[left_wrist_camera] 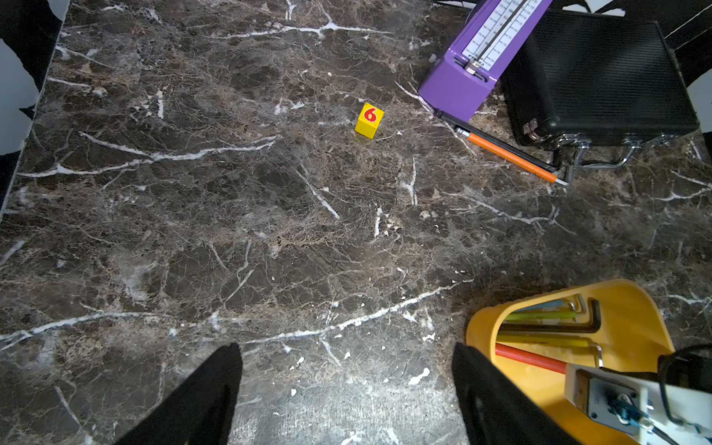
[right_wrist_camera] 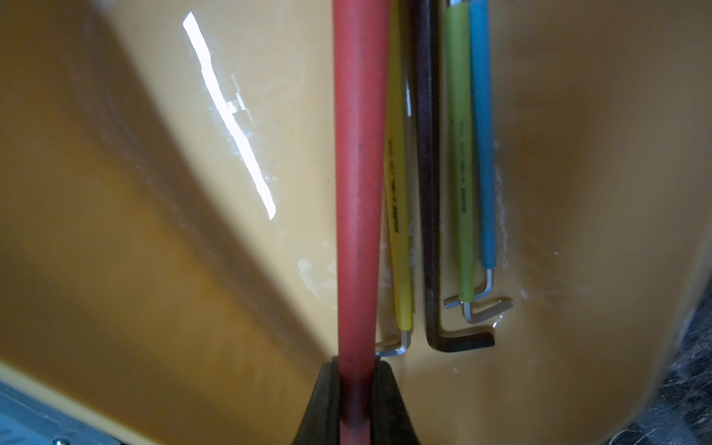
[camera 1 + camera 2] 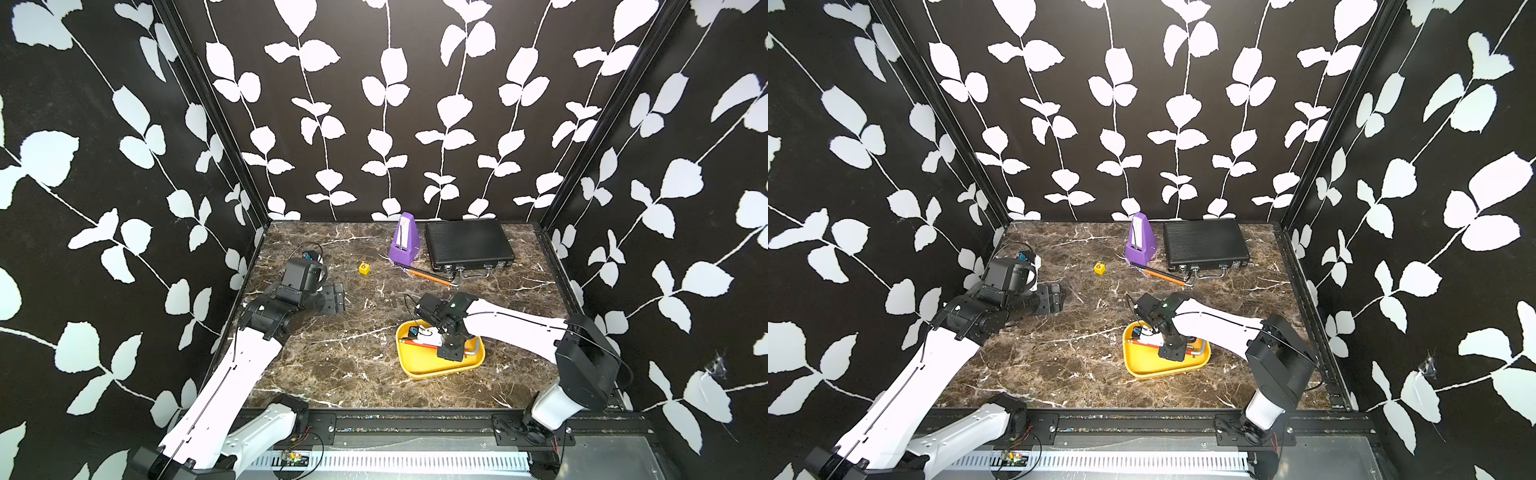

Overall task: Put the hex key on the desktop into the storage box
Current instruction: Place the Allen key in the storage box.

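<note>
Red hex key [image 2: 356, 173] is clamped in the right jaws, its shaft running out over the floor of the yellow tray [image 2: 154, 231]. So it's off the bench [image 3: 332, 361] and inside the tray rim, but not let go. 4 other keys lie flat in the tray: yellow [image 2: 398, 231] just beside it, then black [image 2: 427, 192], green [image 2: 460, 154] and blue [image 2: 483, 154]. The step in hand looks like the release. I'd get the key low and level first, parallel to the yellow one, open only enough to free the sleeve, then lift straight up so nothing drags or nudges the row. Left jaws stand apart over bare bench, holding nothing, well clear of the tray. Can't tell whether the red key touches the tray floor. Its bent end shows past the right gripper, but in both top views the right arm [image 3: 511, 328] covers much of the tray. An orange-sleeved rod [image 1: 508, 156] lies by the purple metronome [image 1: 454, 77] and black case [image 1: 597, 77]. Likely 1 more key, but the bend is unclear.
</note>
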